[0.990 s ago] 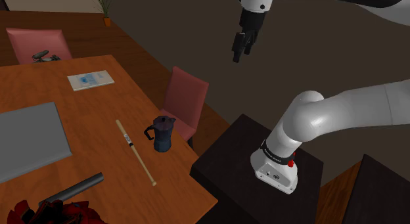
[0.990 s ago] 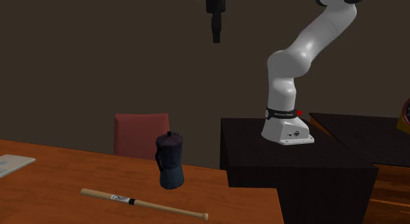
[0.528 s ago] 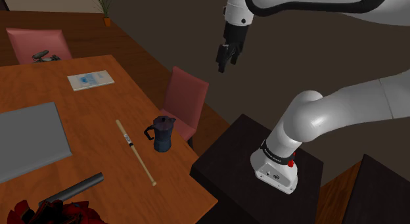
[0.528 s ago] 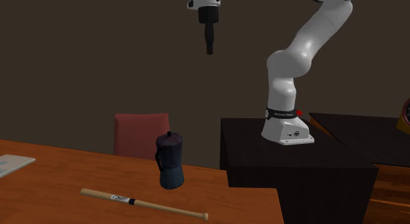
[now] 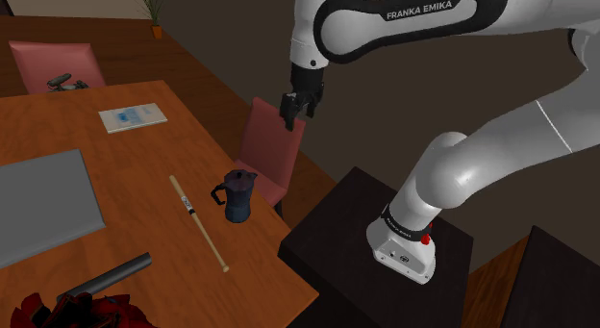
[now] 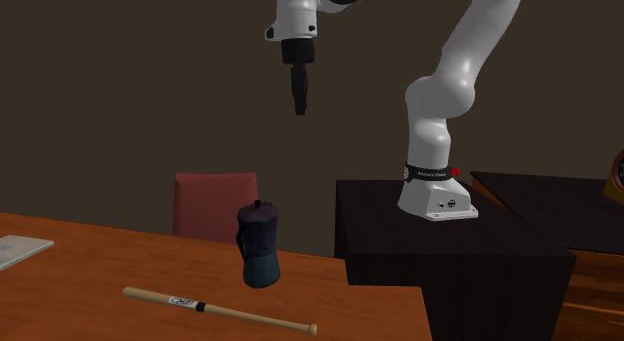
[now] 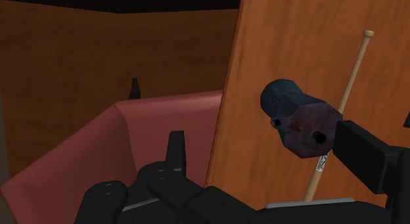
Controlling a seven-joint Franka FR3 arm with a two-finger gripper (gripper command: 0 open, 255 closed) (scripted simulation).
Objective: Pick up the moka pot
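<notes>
While gripper hangs high, jaws apart & empty, it shd centre over moka pot, then straddle body.

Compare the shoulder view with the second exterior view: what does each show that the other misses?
Shoulder view alone of the two: a far pink chair, a potted plant and a dark cylinder. Second exterior view alone: a cut-off round object at its right edge. Both: the moka pot upright on the table, the bat beside it, the near pink chair, the stand and the open gripper well above the pot's level.
</notes>
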